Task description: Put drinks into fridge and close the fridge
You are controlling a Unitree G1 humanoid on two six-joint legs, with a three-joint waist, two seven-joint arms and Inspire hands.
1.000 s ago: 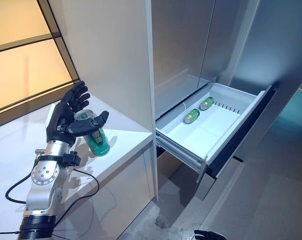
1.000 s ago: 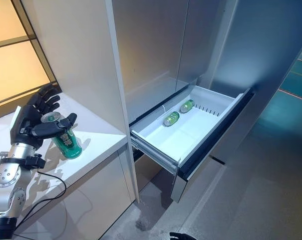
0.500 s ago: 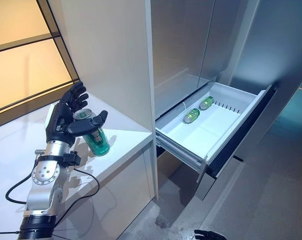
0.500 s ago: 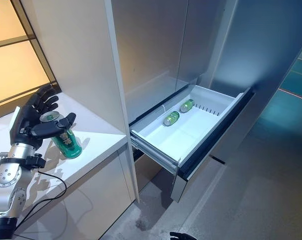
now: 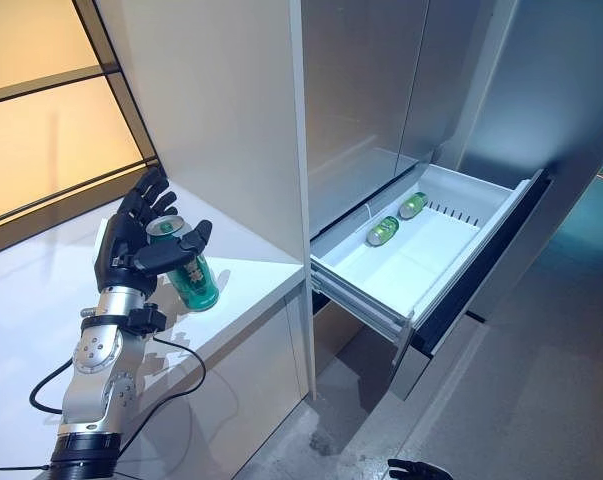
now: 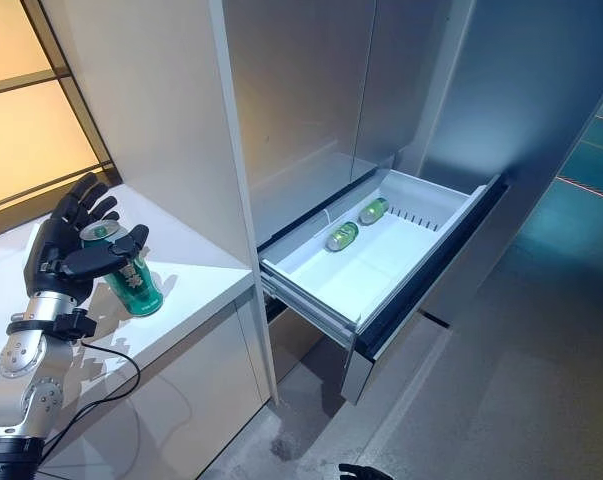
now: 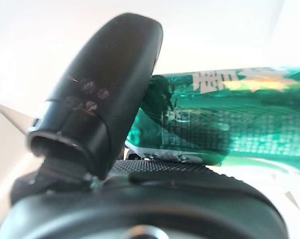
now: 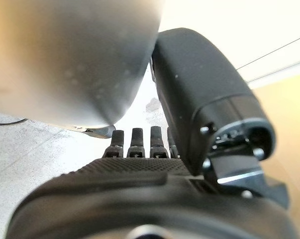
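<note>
Compared with one second ago, the left hand (image 5: 133, 245) is sitting slightly further toward the left side of the head views, and the green can (image 5: 189, 273) is tilting a little less; the can's base is staying on the white tabletop (image 5: 246, 285).

Left hand: the thumb is lying across the front of the can just below its top, and the fingers (image 5: 151, 195) are spreading almost straight behind the can, not wrapping round it. The left wrist view is showing the thumb touching the can (image 7: 229, 117) at its side. The can is standing near the tabletop's front edge, beside the tall white cabinet panel (image 5: 221, 110).

Right hand (image 8: 140, 144): it is showing only at the bottom edge of the head views, low near the floor (image 5: 521, 400). In its own wrist view the fingers are extending straight in a row and are holding nothing.

Fridge drawer (image 5: 481, 225): it is standing pulled out, just past the white panel from the tabletop. Two green cans (image 5: 383, 231) (image 5: 413, 206) are lying on their sides inside it, near its back wall, just beside each other.
</note>
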